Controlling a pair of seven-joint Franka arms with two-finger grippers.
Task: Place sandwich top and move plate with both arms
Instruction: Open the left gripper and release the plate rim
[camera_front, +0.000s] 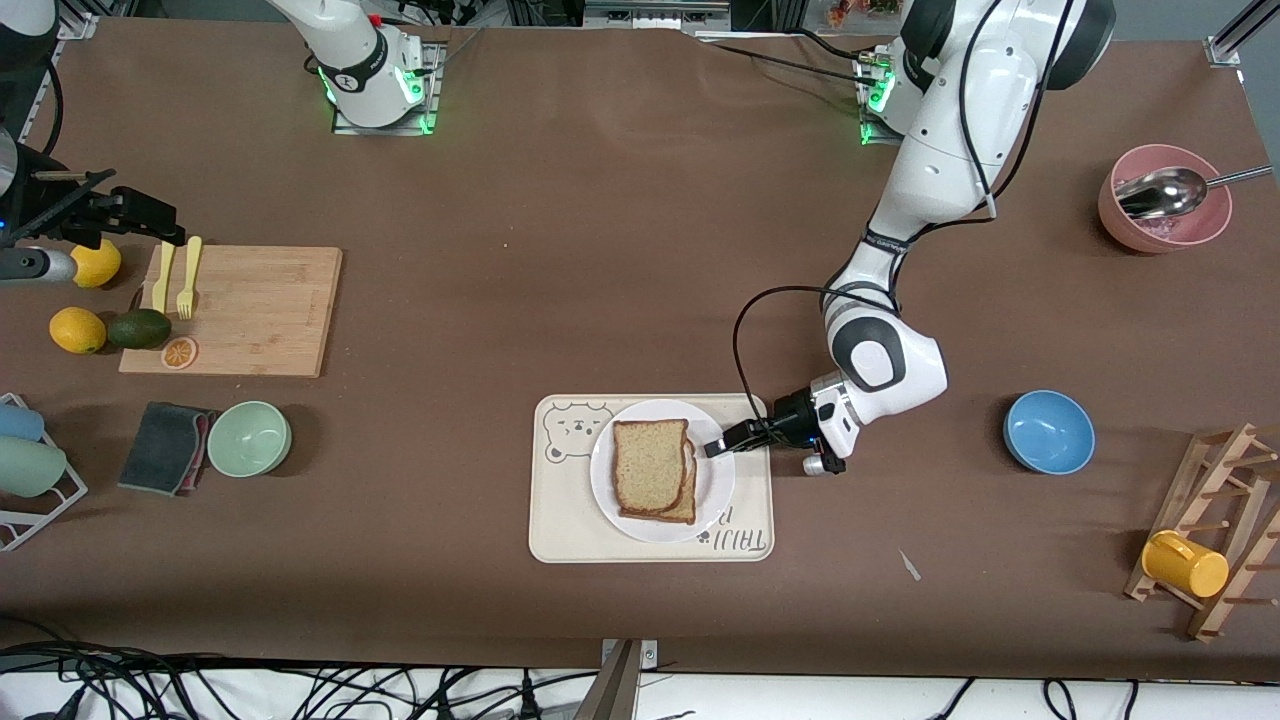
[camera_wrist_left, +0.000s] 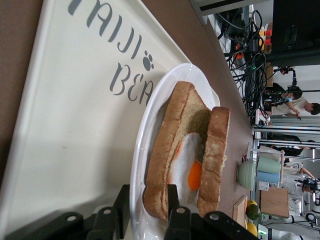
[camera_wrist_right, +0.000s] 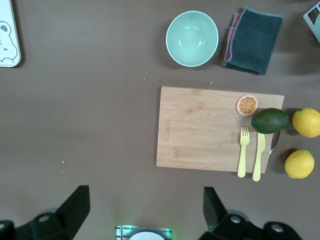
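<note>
The sandwich top (camera_front: 650, 462), a plain brown bread slice, lies on the lower slice that bears a fried egg (camera_wrist_left: 189, 165), slightly offset from it. Both sit on the round white plate (camera_front: 716, 482), which rests on the cream bear tray (camera_front: 560, 525). In the left wrist view the sandwich top (camera_wrist_left: 216, 150) is on the side of the egg away from the plate (camera_wrist_left: 141, 150). My left gripper (camera_wrist_left: 147, 202) is at the plate's edge toward the left arm's end (camera_front: 716, 446). Its fingers are opening at the rim and the lower slice's edge. My right gripper (camera_wrist_right: 145, 200) is open and empty, high over the bare table beside the cutting board (camera_wrist_right: 217, 127).
A blue bowl (camera_front: 1048, 431) and a rack with a yellow mug (camera_front: 1185, 562) stand toward the left arm's end, with a pink bowl holding a ladle (camera_front: 1165, 198) farther from the camera. A green bowl (camera_front: 249, 438), grey cloth (camera_front: 165, 447), cutting board (camera_front: 240, 310), lemons and avocado lie toward the right arm's end.
</note>
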